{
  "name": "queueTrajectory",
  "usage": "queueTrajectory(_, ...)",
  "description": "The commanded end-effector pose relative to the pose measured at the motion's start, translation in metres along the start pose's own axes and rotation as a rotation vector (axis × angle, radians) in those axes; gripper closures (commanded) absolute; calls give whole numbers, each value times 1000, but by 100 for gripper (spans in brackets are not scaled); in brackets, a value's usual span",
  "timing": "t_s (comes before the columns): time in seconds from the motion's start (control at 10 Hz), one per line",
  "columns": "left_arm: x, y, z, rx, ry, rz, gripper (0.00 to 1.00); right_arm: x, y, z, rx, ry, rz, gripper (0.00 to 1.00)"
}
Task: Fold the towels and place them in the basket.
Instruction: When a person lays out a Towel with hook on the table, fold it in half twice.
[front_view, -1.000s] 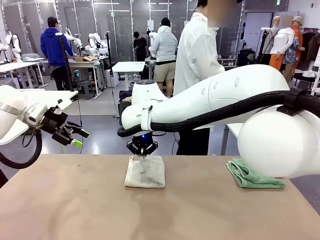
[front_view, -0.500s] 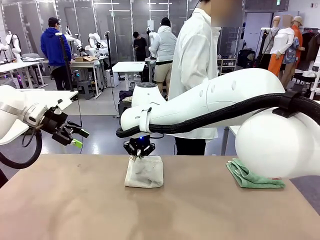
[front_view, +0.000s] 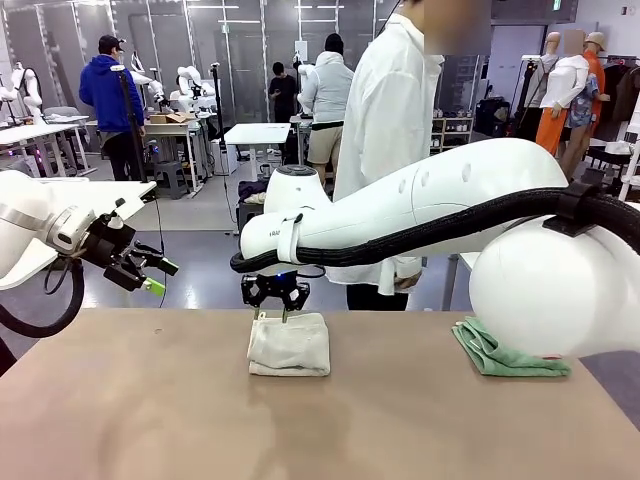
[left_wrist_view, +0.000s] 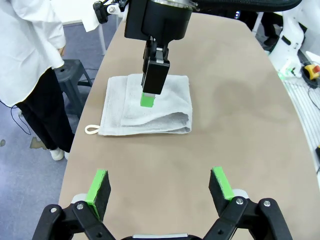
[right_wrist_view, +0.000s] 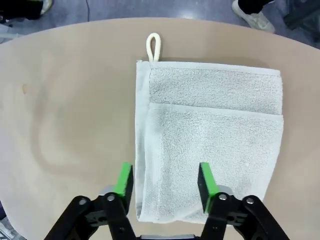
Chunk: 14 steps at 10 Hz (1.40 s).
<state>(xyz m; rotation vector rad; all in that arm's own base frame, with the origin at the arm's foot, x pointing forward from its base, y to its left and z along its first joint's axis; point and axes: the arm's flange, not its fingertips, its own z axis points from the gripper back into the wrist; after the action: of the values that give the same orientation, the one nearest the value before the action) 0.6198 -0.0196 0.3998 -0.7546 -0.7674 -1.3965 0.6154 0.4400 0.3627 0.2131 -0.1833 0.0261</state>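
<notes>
The right gripper (front_view: 274, 296) hovers, jaws spread and empty, just above the folded cream towel (front_view: 290, 344) lying mid-table (front_view: 320, 420). The left gripper (front_view: 150, 275) hangs off the table's left edge, jaws wide apart, holding nothing. The green towel (front_view: 503, 352) lies folded at the right.

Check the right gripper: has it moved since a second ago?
Yes. The right gripper has lifted off the cream towel and opened; earlier it pinched the towel's far edge.
</notes>
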Motion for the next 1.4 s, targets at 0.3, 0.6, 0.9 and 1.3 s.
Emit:
queueTrajectory(0.3,2,-2,0,7,4,-2,0,-28,-78,32,-1,168,189,9)
queueTrajectory(0.6,2,-2,0,7,4,-2,0,-48,-128,33,56,176,126,9)
queueTrajectory(0.9,2,-2,0,7,4,-2,0,-46,-142,32,98,132,80,9)
queueTrajectory(1.3,2,-2,0,7,4,-2,0,-36,-140,29,57,165,70,9)
